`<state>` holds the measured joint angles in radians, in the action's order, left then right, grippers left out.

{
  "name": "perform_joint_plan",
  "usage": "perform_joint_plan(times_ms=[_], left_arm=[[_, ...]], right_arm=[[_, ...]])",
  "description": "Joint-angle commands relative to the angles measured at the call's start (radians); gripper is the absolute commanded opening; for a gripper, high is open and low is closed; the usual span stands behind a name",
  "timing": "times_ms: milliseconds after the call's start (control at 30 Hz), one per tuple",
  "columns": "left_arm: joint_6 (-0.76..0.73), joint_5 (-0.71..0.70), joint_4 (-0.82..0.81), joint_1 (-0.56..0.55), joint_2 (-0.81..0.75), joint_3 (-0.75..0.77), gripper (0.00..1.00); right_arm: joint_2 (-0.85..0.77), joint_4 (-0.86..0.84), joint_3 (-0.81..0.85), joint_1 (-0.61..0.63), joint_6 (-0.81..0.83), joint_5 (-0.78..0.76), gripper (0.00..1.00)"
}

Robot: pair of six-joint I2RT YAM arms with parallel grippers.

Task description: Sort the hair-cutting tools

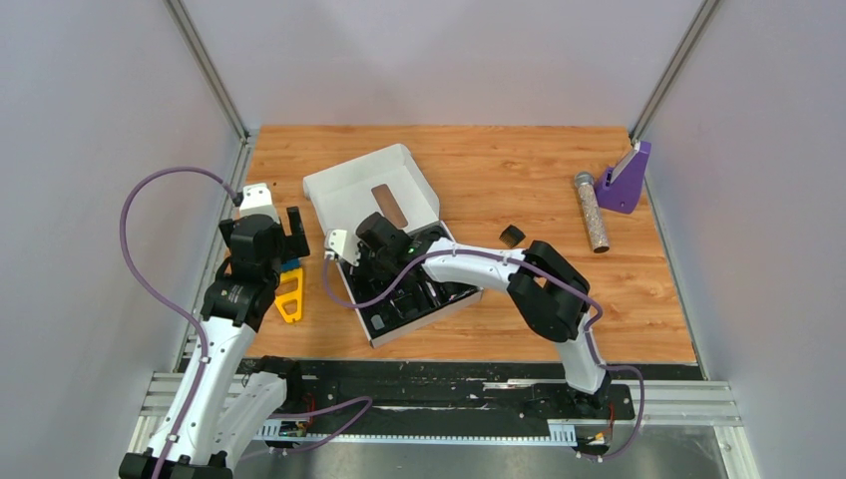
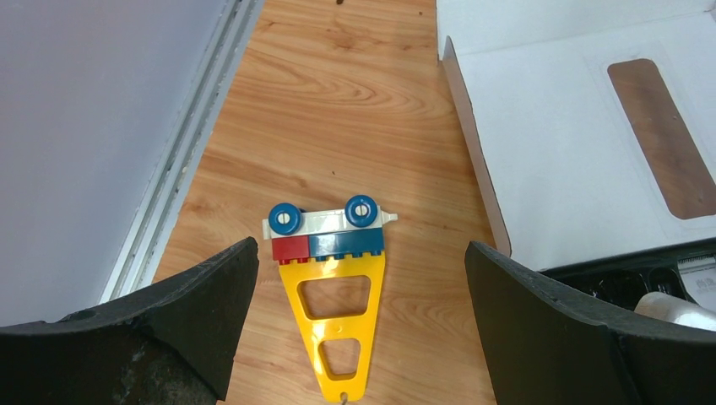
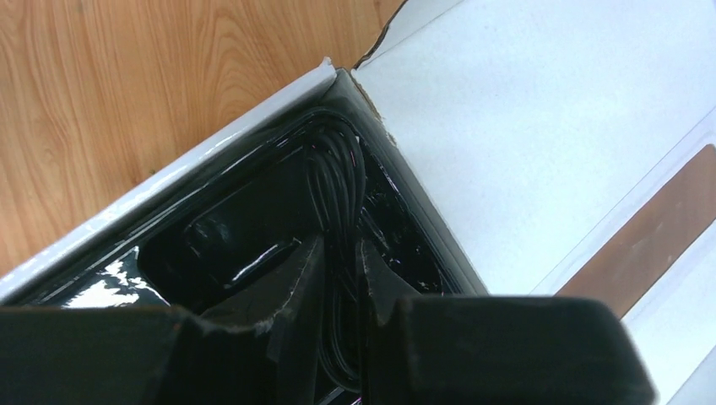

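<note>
The white box lies open, its black tray holding the set. My right gripper reaches into the tray's far corner. In the right wrist view it is shut on the coiled black cord, whose strands run between the fingers. The stubby black comb guard sits on the table right of the box. My left gripper is open and empty above the yellow triangular piece. A silver blade edge shows at the tray's rim. The thin stick is out of view.
The yellow piece carries red and blue bricks and a white wheeled part. A glittery silver cylinder and a purple object lie at the far right. The box lid stands right of my left gripper.
</note>
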<state>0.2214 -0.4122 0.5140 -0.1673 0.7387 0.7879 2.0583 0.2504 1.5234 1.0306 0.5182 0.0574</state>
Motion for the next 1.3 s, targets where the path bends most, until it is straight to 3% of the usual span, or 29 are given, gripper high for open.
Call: perform_joint_plan(times_ms=[0,200,467,533,667,767,967,1267], left_arm=[[0.012,0.008,-0.017,0.009,-0.009,0.033,1.0],[0.012,0.012,-0.017,0.011,-0.01,0.033,1.0],[0.012,0.018,-0.019,0.01,-0.012,0.033,1.0],[0.012,0.019,-0.019,0.01,-0.013,0.033,1.0],[0.011,0.021,-0.019,0.011,-0.015,0.032,1.0],[0.012,0.023,-0.019,0.011,-0.015,0.031,1.0],[0.012,0.023,-0.019,0.011,-0.015,0.033,1.0],[0.01,0.023,-0.02,0.011,-0.015,0.031,1.0]], right_arm=[[0.001,0.024,0.07,-0.001,-0.161,-0.002,0.16],[0.02,0.034,0.082,-0.004,-0.291,-0.004,0.17],[0.024,0.034,0.051,-0.006,-0.284,-0.057,0.18],[0.016,0.032,0.034,-0.007,-0.282,-0.104,0.23],[-0.006,0.029,0.022,-0.007,-0.283,-0.146,0.43],[-0.039,0.015,0.014,-0.007,-0.288,-0.14,0.45],[-0.074,-0.023,0.019,-0.007,-0.298,-0.095,0.4],[0.01,-0.124,0.055,-0.012,-0.338,-0.075,0.27]])
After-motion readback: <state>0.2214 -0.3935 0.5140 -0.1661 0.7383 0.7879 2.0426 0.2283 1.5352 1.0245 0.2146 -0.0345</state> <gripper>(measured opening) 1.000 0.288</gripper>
